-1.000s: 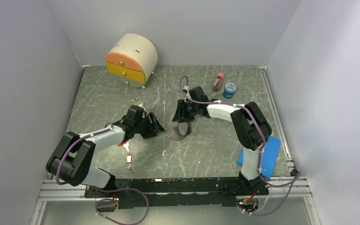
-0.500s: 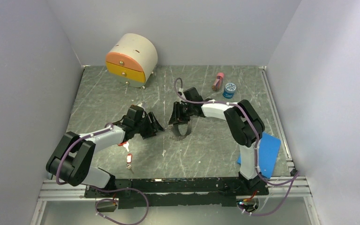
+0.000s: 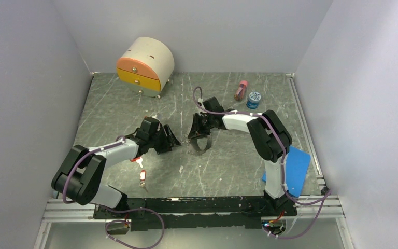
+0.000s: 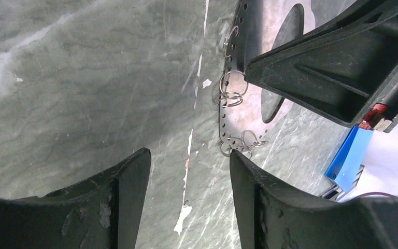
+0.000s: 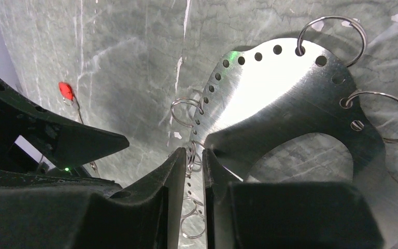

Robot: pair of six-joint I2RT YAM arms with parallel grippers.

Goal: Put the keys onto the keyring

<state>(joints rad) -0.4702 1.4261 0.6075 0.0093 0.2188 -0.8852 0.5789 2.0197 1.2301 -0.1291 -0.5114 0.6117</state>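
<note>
Now: right hand (image 5: 194, 151) is narrow, closing on the perforated edge of the keyring (image 5: 280, 88). Left hand (image 4: 189, 155) is wide and empty, just beside the keyring. Keys (image 3: 143, 175) lie beyond it, well apart from the keyring. I should steady the keyring, split rings facing the left hand.

- Keyring (image 5: 290, 93): flat sheet metal, silver, polished to a bright glare; smooth face, punched holes along the rim.
- Split rings (image 5: 186, 111): thin bright steel wire.
- Keys (image 3: 143, 176): red plastic tags; the metal is too small to judge.
- Right gripper (image 5: 194, 161): black moulded plastic, matt.
- Left gripper (image 4: 189, 161): same matt black plastic, inner faces scuffed pale.
- Table (image 4: 83, 78): grey-green marbled surface, dull sheen, white scratches and chips.
- Blue board (image 3: 295, 166): smooth, plain.
- Drawer box (image 3: 145, 65): cream shell, orange and yellow fronts, brass-coloured knobs.
</note>
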